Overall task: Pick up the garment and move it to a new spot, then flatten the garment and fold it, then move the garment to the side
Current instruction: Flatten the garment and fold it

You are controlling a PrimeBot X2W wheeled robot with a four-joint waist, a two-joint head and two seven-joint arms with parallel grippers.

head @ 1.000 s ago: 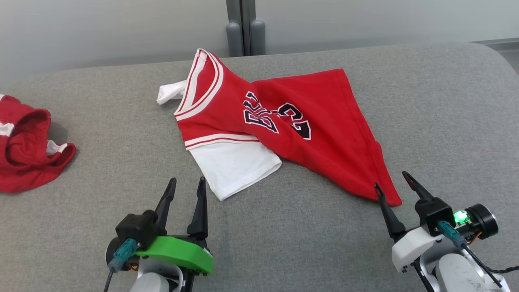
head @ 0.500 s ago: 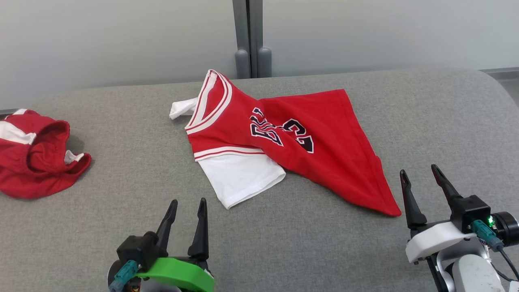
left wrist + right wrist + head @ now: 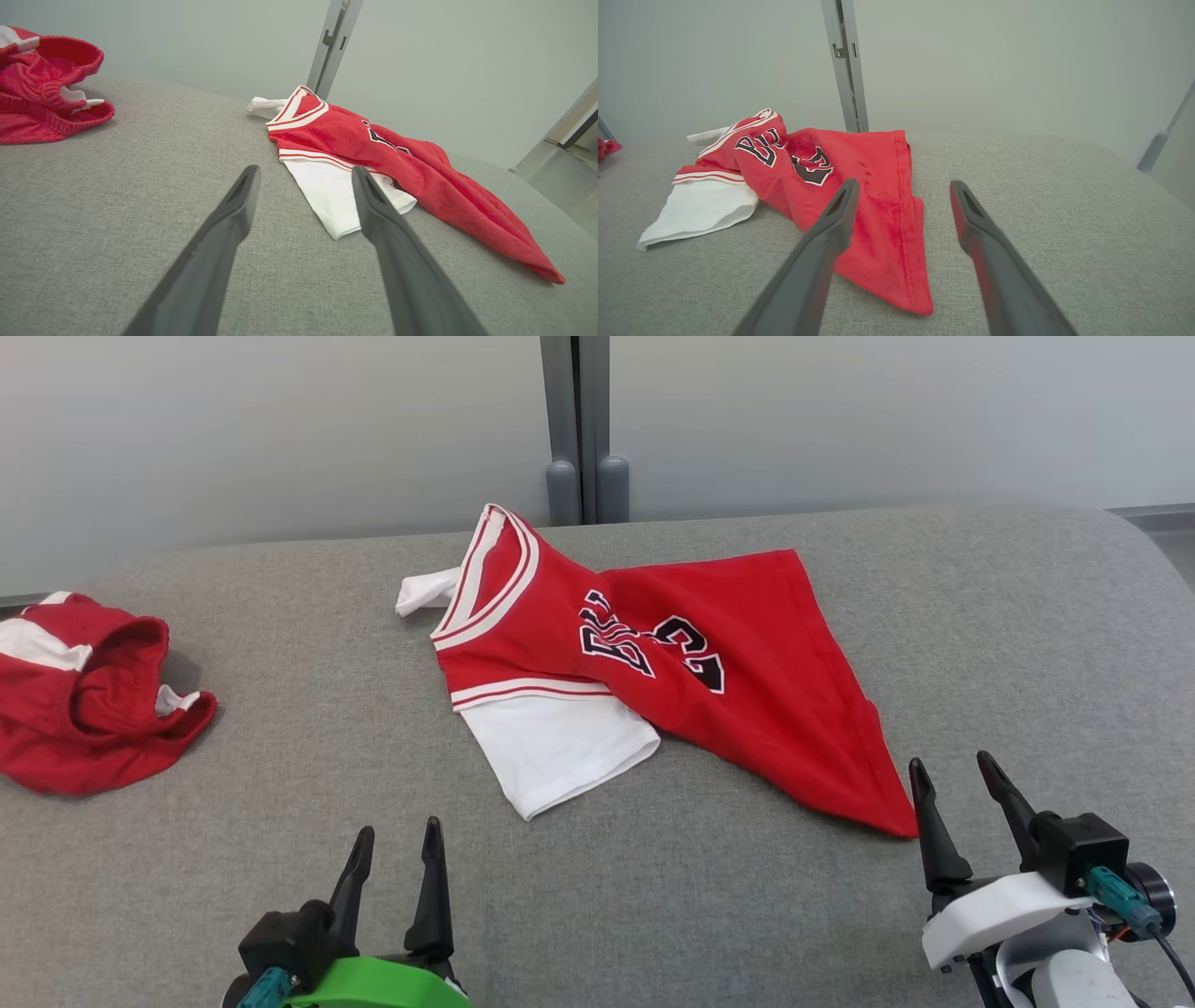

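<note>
Finding 1: my right jaws stand wide and empty, their fingers (image 3: pixel 934 840) just beside the near hem corner (image 3: pixel 896 817) of the red jersey (image 3: pixel 672 681) but clear of it. 1 second ago the same jaws were at that corner, one finger over the cloth. I judge the corner released and the move to a new spot done.

Finding 2: the jersey lies mid-desk, crumpled and skewed, with its white sleeve (image 3: pixel 560 747) toward me, the number 23 creased and the body drawn into a wedge. Flattening has not begun.

Finding 3: my left jaws are wide, holding nothing, short of the sleeve and lower in the head view than before. The head camera has shifted, so the jersey's lie on the grey fabric-topped desk (image 3: pixel 1027 644) is unchanged. The red shorts (image 3: pixel 84 709) sit well apart at far left.
</note>
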